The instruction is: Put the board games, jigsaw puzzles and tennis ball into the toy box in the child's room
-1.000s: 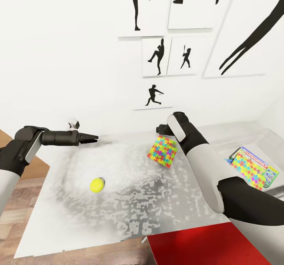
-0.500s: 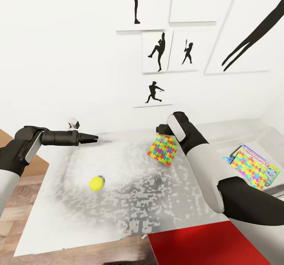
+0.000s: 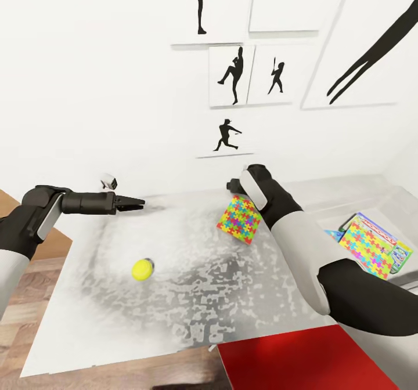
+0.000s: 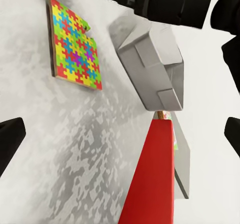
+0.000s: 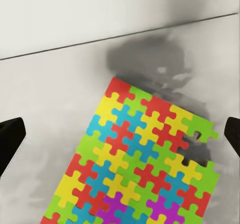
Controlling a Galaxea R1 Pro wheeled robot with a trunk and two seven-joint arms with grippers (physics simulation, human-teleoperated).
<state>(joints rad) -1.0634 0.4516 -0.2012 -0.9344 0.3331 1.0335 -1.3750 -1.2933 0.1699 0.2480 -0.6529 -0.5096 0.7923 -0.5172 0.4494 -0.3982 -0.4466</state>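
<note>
Jaws on both arms stand wide apart and empty: each wrist view shows only dark fingertips at the frame's two edges with nothing between them. Behind them rises a plain white wall (image 3: 104, 76) hung with black baseball-player silhouette pictures (image 3: 232, 76), several in pale frames. Wood-plank floor (image 3: 23, 297) shows at the near left corner.

Below the wall runs the bench (image 3: 191, 297), its pale grey-white top mottled with darker blotches. On its right end sits the toy box (image 3: 400, 204), a light-grey bin with sloped sides, already holding one jigsaw puzzle (image 3: 364, 249) lying over a pale printed board game (image 3: 399, 257); the other games cannot be made out. A red slab (image 3: 302, 361) juts in at the near edge.

Over the back of the bench, the right arm bends forward so that its right gripper (image 3: 234, 185) hangs just above the far edge of the second jigsaw puzzle (image 3: 240, 220), which lies flat on the bench, apart from the box; the right wrist view shows its bright interlocking pieces (image 5: 135, 164) straight below. The left gripper (image 3: 130, 205) is held level over the bench's left rear, pointing toward the puzzle. The tennis ball (image 3: 142, 270) rests alone on the bench, nearer the front and left.
</note>
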